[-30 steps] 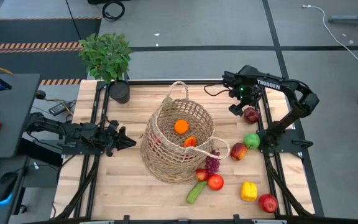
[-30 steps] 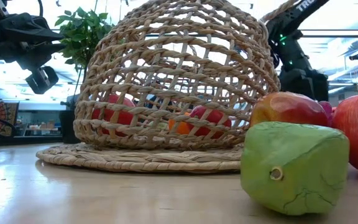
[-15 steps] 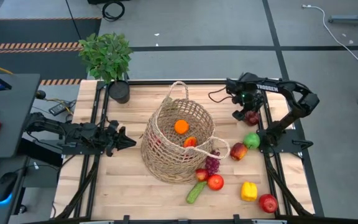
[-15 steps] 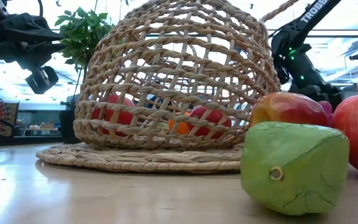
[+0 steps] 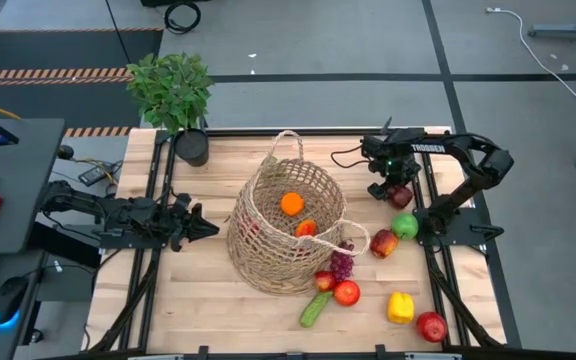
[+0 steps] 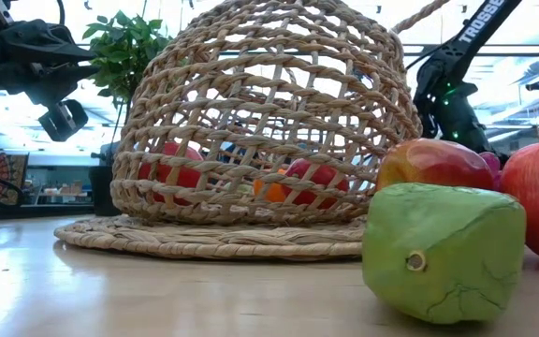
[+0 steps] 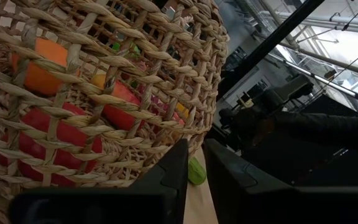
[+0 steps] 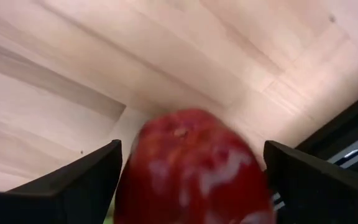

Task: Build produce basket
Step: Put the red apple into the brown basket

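Apple between spread right fingers, basket half-filled

Right gripper (image 5: pixel 396 190) sits low at the table's far right side, over a dark red apple (image 5: pixel 401 196). In the right wrist view the apple (image 8: pixel 194 168) fills the gap between the two dark fingers (image 8: pixel 73 180), which stand wide apart on either side; its lower part is cut off by the frame edge, and contact with the pads can't be made out. From above, the gripper body covers only part of that apple.

Wicker basket (image 5: pixel 286 228) stands mid-table, one loop handle up at the far rim. An orange (image 5: pixel 291 203) and a red-orange piece (image 5: pixel 306 228) show through its open top. In the low view more red fruit (image 6: pixel 178 173) shows behind the weave, only partly visible.

Outside the basket, on the wooden table (image 5: pixel 198 300): green apple (image 5: pixel 405 225), red-yellow apple (image 5: pixel 384 243), purple grapes (image 5: pixel 340 265) touching the basket's near side, a small red apple (image 5: pixel 323 281), red apple (image 5: pixel 346 292), green cucumber (image 5: pixel 314 308), yellow pepper (image 5: pixel 400 307), and another red fruit (image 5: pixel 430 326) near the front right corner.

Left gripper (image 5: pixel 200 226) waits at the left, level with the basket, fingers nearly together with a thin slit between them in its wrist view. Potted plant (image 5: pixel 172 92) stands at the far left corner.
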`<action>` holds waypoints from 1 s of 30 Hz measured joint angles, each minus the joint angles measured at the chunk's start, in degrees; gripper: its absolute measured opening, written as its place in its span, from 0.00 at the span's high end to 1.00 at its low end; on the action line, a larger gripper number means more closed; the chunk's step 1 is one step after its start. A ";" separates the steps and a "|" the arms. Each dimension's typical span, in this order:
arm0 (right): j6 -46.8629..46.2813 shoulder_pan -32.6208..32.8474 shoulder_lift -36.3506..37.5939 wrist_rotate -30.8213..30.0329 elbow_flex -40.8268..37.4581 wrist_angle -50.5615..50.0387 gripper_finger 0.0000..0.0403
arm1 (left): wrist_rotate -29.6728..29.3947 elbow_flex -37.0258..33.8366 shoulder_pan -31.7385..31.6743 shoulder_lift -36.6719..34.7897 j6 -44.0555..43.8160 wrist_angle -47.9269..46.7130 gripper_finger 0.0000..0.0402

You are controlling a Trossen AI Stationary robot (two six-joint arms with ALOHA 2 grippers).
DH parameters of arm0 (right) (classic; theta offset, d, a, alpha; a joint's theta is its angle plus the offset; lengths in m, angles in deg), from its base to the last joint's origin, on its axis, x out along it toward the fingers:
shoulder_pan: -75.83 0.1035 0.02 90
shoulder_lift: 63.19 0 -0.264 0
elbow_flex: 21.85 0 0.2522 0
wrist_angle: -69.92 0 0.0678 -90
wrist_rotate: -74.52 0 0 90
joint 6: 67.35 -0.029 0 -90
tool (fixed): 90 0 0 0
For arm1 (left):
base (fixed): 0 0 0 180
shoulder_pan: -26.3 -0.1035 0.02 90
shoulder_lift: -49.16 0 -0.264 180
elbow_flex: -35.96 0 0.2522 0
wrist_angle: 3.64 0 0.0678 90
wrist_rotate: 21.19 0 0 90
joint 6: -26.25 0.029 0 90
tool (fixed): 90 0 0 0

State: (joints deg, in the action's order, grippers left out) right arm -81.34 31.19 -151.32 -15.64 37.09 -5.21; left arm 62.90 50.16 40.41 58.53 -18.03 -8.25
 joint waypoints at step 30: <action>-6.95 0.43 0.35 15.16 6.67 -0.30 0.16 | 0.01 0.00 0.02 0.00 -0.01 0.00 0.84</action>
State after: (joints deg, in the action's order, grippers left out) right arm -88.29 31.62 -150.98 -0.48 43.77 -5.51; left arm 62.91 50.16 40.43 58.53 -18.03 -8.25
